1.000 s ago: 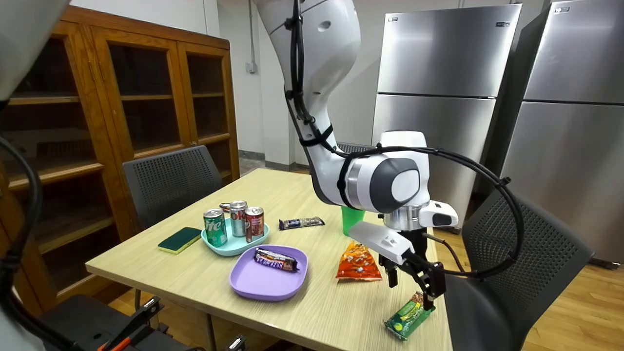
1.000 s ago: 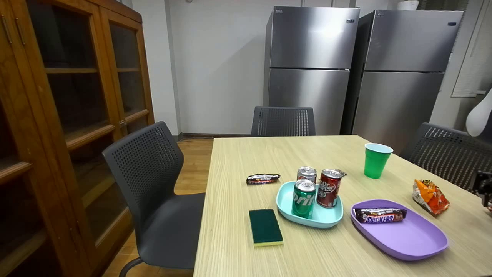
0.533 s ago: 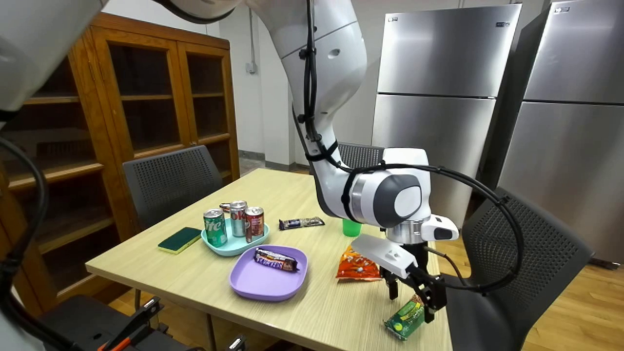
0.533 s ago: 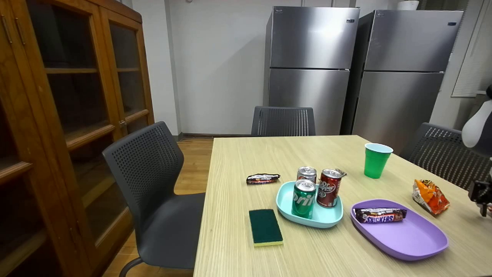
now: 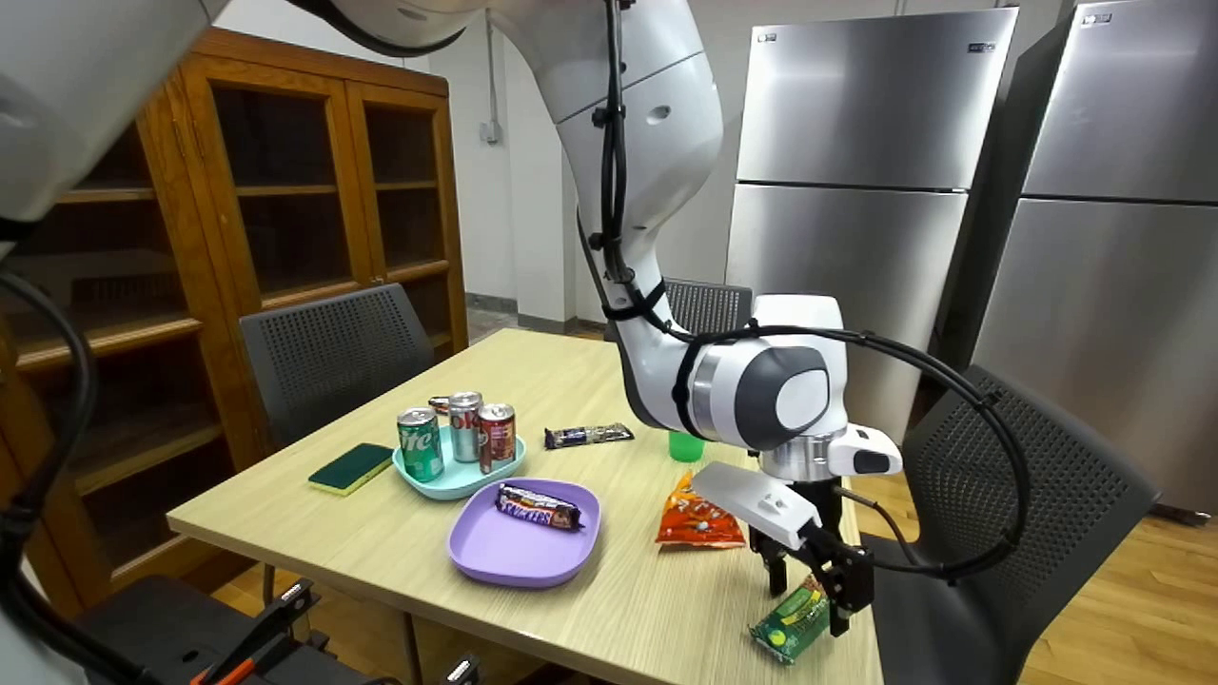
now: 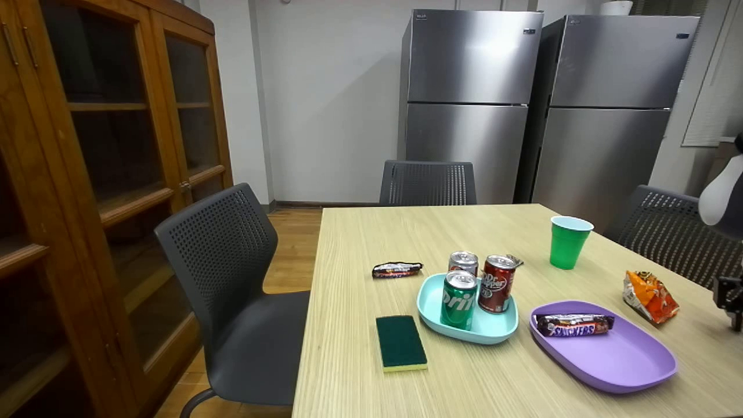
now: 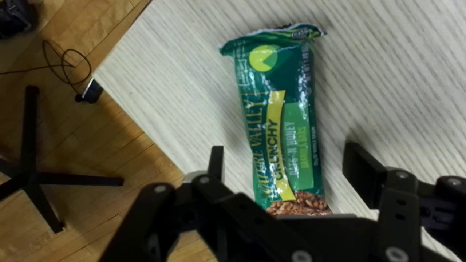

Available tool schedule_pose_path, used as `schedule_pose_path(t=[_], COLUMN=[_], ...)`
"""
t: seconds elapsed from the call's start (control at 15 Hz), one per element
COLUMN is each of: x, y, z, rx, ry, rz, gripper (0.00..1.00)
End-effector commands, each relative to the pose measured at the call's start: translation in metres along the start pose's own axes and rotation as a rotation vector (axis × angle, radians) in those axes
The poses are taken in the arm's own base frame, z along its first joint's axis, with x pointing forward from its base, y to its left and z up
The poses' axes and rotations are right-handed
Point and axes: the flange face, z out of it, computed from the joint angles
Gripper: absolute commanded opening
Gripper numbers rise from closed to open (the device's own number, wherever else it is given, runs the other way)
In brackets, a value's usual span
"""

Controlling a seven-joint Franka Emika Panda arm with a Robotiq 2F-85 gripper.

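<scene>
My gripper is open, with its two black fingers apart on either side of the lower part of a green granola bar. In the wrist view table shows between each finger and the wrapper, so neither touches it. The bar's brown end is partly hidden by the gripper's body. In an exterior view the gripper is low over the bar, which lies flat near the table's corner. In an exterior view only a piece of the gripper shows at the right edge, and the bar is out of view.
An orange snack bag lies behind the gripper, with a green cup beyond. A purple plate holds a Snickers bar. A teal plate holds three cans. A sponge and two wrapped bars lie around. A chair stands beside the table.
My gripper has come down toward the granola bar in the exterior view that shows the arm. It is still open but has begun to close. The bar and the other objects have not moved.
</scene>
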Motion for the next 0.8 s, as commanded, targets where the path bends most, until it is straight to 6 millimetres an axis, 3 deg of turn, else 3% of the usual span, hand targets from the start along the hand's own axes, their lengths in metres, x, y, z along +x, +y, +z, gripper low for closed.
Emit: schedule_pose_path(t=[0.0, 0.33, 0.73], x=[0.006, 0.006, 0.003], y=[0.003, -0.001, 0.009], z=[-0.001, -0.005, -0.033], rx=[0.021, 0.037, 0.077], ry=[-0.007, -0.004, -0.004], rz=[-0.010, 0.003, 0.119], gripper=[0.54, 0.17, 0.16])
